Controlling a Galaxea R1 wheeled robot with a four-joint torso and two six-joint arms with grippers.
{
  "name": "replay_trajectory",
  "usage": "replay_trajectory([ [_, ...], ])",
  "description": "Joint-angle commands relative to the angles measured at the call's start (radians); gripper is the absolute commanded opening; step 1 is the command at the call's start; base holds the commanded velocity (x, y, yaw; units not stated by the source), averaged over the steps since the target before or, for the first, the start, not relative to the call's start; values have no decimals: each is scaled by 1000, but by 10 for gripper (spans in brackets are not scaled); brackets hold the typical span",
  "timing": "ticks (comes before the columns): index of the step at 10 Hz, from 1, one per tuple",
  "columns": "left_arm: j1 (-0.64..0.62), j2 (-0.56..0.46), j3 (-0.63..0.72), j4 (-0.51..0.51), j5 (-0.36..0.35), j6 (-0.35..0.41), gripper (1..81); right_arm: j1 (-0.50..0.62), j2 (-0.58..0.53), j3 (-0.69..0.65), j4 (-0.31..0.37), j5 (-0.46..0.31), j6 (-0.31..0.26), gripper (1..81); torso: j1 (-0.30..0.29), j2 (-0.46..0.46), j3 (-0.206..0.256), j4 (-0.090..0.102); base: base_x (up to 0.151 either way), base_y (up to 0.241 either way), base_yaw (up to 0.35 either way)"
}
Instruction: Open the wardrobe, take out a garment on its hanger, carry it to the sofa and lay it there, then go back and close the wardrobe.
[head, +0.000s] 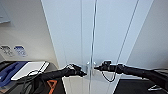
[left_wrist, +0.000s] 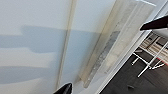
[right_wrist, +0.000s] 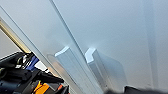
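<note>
The white wardrobe (head: 100, 32) stands right in front of me with both doors shut. Its two small vertical handles (head: 90, 67) sit side by side at the meeting edges. My left gripper (head: 83, 73) is at the left door's handle (left_wrist: 105, 55). It is open, with one dark fingertip (left_wrist: 63, 88) on each side of that handle. My right gripper (head: 96, 67) points at the right handle (right_wrist: 96, 62) from the right, close to it. The left handle (right_wrist: 71, 65) stands beside it. The garment, its hanger and the sofa are hidden from me.
Low on the left is a surface with a white board (head: 27, 68) and a blue item (head: 8, 72). Two printed signs are on the wall above it. A white frame with thin legs (left_wrist: 150, 62) stands on the dark floor beside the wardrobe.
</note>
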Motion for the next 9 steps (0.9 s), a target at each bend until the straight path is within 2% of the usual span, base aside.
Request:
replay_trajectory([
  [1, -168, 12, -3, 6, 11, 2, 811, 175, 32, -39, 0, -8, 3, 811, 0, 0, 0, 0, 0, 0, 0],
  [5, -170, 109, -139, 6, 8, 5, 811, 164, 74, -66, -2, -8, 2, 811, 0, 0, 0, 0, 0, 0, 0],
  [9, -182, 222, -247, 55, -1, 8, 811, 170, 74, -69, -8, -8, 0, 811, 0, 0, 0, 0, 0, 0, 0],
])
